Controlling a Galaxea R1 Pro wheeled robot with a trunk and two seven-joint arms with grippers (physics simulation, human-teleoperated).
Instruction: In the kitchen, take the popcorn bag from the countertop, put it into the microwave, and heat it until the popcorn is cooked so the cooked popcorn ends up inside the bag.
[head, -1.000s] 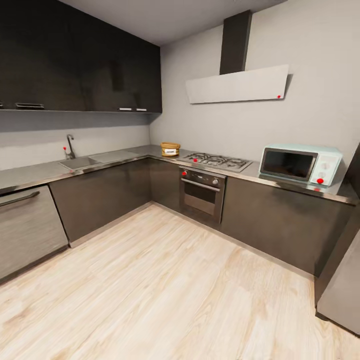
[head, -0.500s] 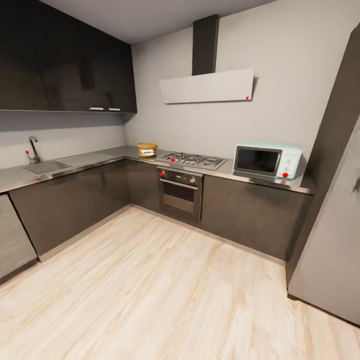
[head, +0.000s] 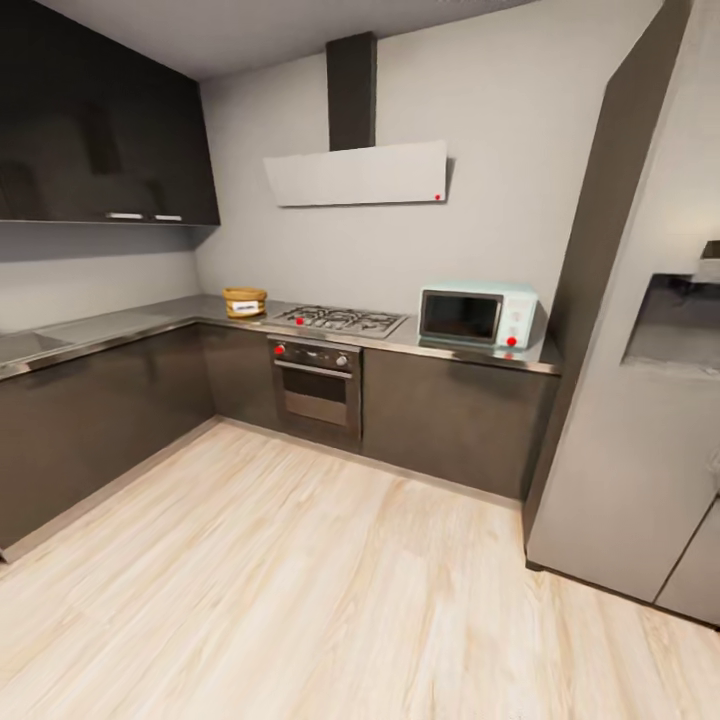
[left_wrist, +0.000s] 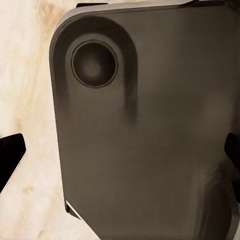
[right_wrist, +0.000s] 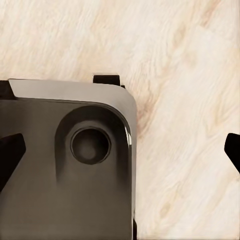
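the popcorn bag (head: 245, 302) sits on the countertop (head: 130, 325) near its inner corner, just beside the left edge of the gas hob (head: 341, 320). the microwave (head: 478, 316) stands on the same worktop toward its right end, its dark door shut, well apart from the bag with the hob between them. both lie far across the wooden floor (head: 300, 570) from the robot.

in the left wrist view the left pincer (left_wrist: 120, 160) shows as two dark fingertips (left_wrist: 10, 157) at opposite edges, spread wide with nothing between them, hanging over a dark rounded part of the robot's base (left_wrist: 145, 130). in the right wrist view the right pincer (right_wrist: 120, 155) is likewise spread wide and empty, its fingertips (right_wrist: 10, 155) at the picture's edges, over the base (right_wrist: 65, 165) and the pale floor (right_wrist: 190, 100).

below the hob is a built-in oven (head: 314, 385) with red dots on its panel. above it hangs a pale slanted hood (head: 355, 173) under a dark chimney. dark upper cabinets (head: 100, 130) run along the left wall. a tall grey fridge (head: 640, 350) stands at the right, past the worktop's end, cut off by the picture's edge.

the bag's label is too small to read, and its contents are hidden. the microwave's knobs are blurred.
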